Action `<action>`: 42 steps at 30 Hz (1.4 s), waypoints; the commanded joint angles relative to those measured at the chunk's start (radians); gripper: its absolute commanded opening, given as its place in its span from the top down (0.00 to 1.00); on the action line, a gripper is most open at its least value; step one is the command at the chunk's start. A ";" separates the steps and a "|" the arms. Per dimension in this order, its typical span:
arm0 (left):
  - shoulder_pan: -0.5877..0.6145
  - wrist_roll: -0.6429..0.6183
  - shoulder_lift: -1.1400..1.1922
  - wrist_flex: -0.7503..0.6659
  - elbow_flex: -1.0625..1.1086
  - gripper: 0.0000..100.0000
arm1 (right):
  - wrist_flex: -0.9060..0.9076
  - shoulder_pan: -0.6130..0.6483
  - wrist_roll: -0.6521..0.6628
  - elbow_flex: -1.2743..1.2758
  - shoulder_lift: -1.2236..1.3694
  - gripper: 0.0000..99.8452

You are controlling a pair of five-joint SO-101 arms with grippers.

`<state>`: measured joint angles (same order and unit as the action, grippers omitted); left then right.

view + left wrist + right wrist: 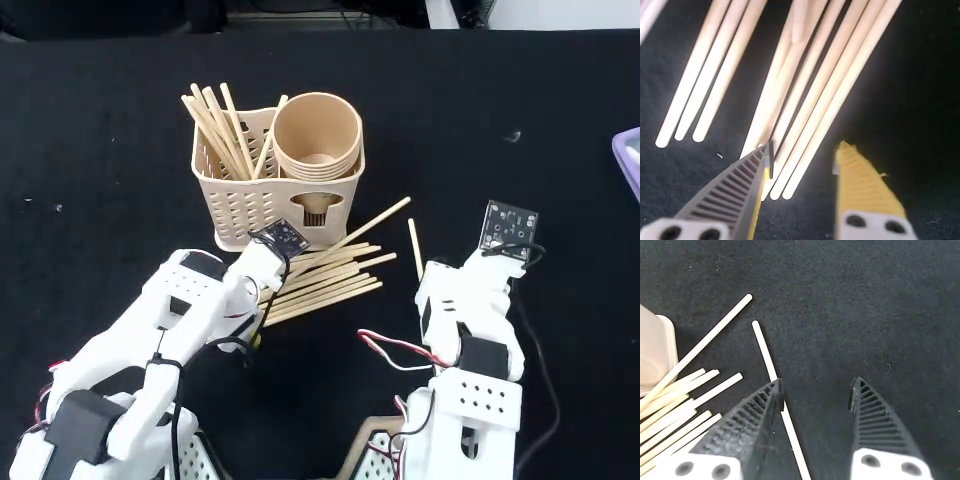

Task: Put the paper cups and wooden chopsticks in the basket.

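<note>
- The table (520, 100) is covered in black cloth, and I see its far edge well beyond the basket (235, 205)
- The basket stands toward the middle of the table, well apart from a purple object (629, 160) at the high view's right edge
- There is room on the cloth between the basket and that purple object, and more on the basket's other side
- The paper cups (316, 130) sit stacked in one basket compartment, while a bunch of wooden chopsticks (222, 125) leans out of the compartment beside it
- A fanned pile of loose chopsticks (335, 280) lies on the table just in front of the basket, between my two arms
- A single chopstick (415, 248) lies apart from the pile, near the right arm
- My left end effector (805, 150) hangs low over the near ends of the pile with its fingers spread
- Several stick ends lie in the gap between those fingers, though I cannot tell whether either finger (860, 180) touches them
- My right end effector (816, 383) is spread wide too, above the cloth
- The single chopstick runs beside and under its dark finger (752, 420) rather than across the gap
- In the right wrist view the basket's wall stands past the pile, just beside the stick ends
</note>
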<state>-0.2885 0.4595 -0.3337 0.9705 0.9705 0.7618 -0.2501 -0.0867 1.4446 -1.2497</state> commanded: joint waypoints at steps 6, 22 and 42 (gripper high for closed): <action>-0.013 -0.002 0.015 -0.005 -0.019 0.97 | -0.023 -0.008 -0.005 -0.005 -0.004 0.78; -0.002 0.307 -0.245 0.411 -0.018 0.97 | -0.023 -0.008 -0.006 -0.005 -0.004 0.78; -0.151 0.158 -0.273 0.155 0.150 0.77 | -0.025 -0.008 -0.008 -0.004 -0.004 0.78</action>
<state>-0.4526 0.6790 -0.5838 1.1868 1.1224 0.7618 -0.2501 -0.0867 1.4446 -1.2497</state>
